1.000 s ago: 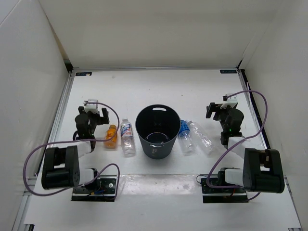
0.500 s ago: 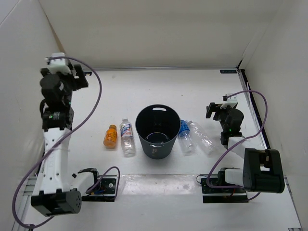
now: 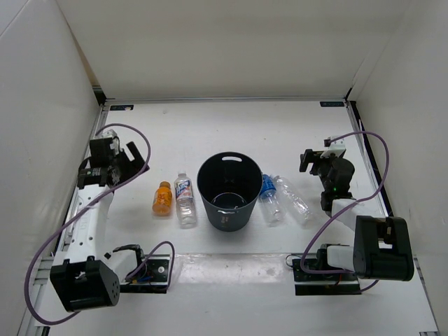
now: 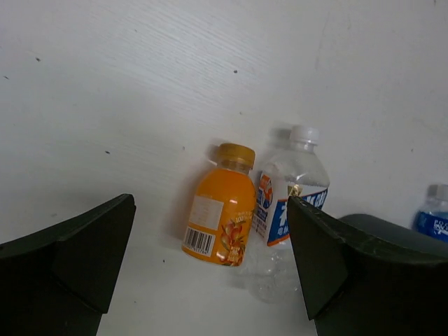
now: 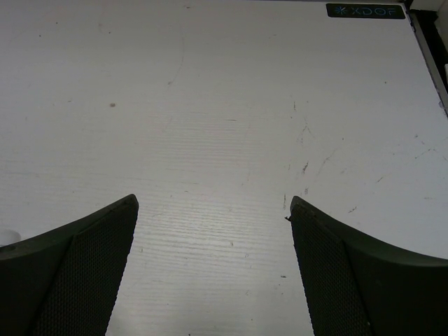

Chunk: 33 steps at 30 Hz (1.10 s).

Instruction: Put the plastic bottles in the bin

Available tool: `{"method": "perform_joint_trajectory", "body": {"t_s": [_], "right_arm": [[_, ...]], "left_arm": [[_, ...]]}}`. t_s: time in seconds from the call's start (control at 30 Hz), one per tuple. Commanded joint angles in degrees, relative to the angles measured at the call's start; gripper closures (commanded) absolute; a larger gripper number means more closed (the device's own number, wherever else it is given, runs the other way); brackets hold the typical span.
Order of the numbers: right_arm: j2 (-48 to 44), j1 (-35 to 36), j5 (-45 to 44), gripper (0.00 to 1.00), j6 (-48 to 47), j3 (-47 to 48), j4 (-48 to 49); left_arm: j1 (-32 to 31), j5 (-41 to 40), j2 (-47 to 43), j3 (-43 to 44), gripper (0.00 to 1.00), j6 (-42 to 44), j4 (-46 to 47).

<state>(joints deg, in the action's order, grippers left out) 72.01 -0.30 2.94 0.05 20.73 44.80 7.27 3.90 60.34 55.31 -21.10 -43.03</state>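
Note:
Four plastic bottles lie on the white table beside the bin (image 3: 229, 203), a round dark grey bucket in the middle. The orange bottle (image 3: 162, 198) and the clear bottle with white-blue label (image 3: 185, 199) lie left of it. The blue-label bottle (image 3: 269, 198) and the plain clear bottle (image 3: 294, 199) lie right of it. My left gripper (image 3: 133, 162) is open and empty, up-left of the orange bottle. Its wrist view shows the orange bottle (image 4: 219, 213) and the labelled bottle (image 4: 290, 189) ahead between the open fingers. My right gripper (image 3: 316, 159) is open and empty, right of the plain bottle.
White walls enclose the table on the left, back and right. The right wrist view shows only bare scratched table (image 5: 210, 105) and a dark sticker (image 5: 365, 10) at the far edge. Purple cables loop from both arms.
The left arm rose from its folded pose to high at the far left, then came down to just left of the orange bottle. The right arm has not moved.

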Motion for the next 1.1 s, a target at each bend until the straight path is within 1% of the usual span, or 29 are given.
{"method": "perform_joint_trajectory", "body": {"t_s": [0.0,0.07,0.2,0.3,0.33,0.47,0.67,0.7,0.77,0.87,1.07], "right_arm": [[-0.11,0.21,-1.18,0.10,0.21,0.10,3.02],[-0.11,0.12,-1.36,0.10,0.21,0.01,3.02],[-0.20,0.21,-1.62,0.10,0.21,0.01,3.02],[-0.11,0.21,-1.80,0.10,0.21,0.01,3.10],[-0.20,0.12,-1.80,0.10,0.30,-0.08,3.10],[-0.11,0.21,-1.71,0.10,0.21,0.01,3.28],[-0.11,0.12,-1.71,0.10,0.21,0.01,3.10],[-0.20,0.21,-1.80,0.10,0.21,0.01,3.19],[-0.20,0.21,-1.71,0.10,0.21,0.01,3.10],[-0.11,0.21,-1.71,0.10,0.21,0.01,3.19],[-0.29,0.12,-1.71,0.10,0.21,0.01,3.10]], "left_arm": [[-1.37,5.50,-1.89,-0.90,0.00,-2.45,0.84],[-2.17,6.64,-0.49,-1.78,0.00,-1.93,1.19],[-6.37,6.82,3.11,-3.45,0.00,-0.70,1.98],[-7.00,7.96,5.66,-5.21,0.00,-0.96,2.85],[-8.74,7.96,6.19,-5.39,0.00,-1.13,3.03],[-9.29,7.52,10.40,-6.00,0.00,-1.40,3.38],[-9.38,6.82,13.31,-6.79,0.00,-2.01,4.27],[-9.46,7.08,15.23,-6.88,0.00,-2.01,4.18],[-9.38,6.91,16.91,-6.36,0.00,-2.36,3.65],[-9.38,7.08,23.13,-5.04,0.00,-2.19,1.03],[-9.38,7.26,28.07,-2.14,0.00,-1.48,0.05]]}}
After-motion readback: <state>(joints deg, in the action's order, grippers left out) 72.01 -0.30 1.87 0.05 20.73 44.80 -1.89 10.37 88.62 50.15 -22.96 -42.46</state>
